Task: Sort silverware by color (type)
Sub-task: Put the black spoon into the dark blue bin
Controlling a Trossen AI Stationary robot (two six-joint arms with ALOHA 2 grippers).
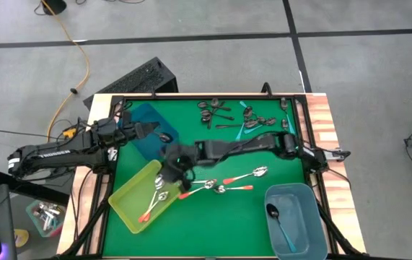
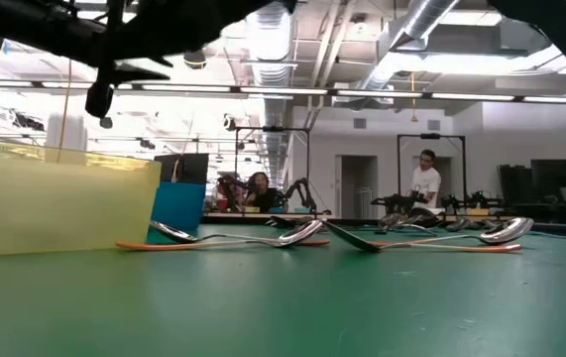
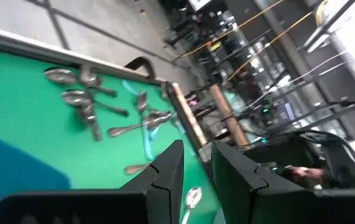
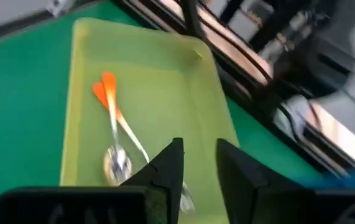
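Two orange-handled spoons (image 4: 114, 127) lay in the yellow-green bin (image 1: 135, 196) at the near left of the green mat (image 1: 213, 217), and four more orange-handled spoons (image 1: 227, 182) lay on the mat just right of that bin. One teal-handled spoon (image 1: 278, 220) rested in the blue bin (image 1: 296, 217) at the near right. A cluster of dark grey spoons (image 1: 214, 110) and a few teal-handled ones (image 1: 252, 123) sat at the far side. The right gripper (image 4: 196, 165) hovered over the yellow-green bin's right end, its fingers parted by a narrow gap and holding nothing. The left gripper (image 3: 196, 171) hung above the teal bin (image 1: 148, 126) at the far left, fingers slightly apart and empty.
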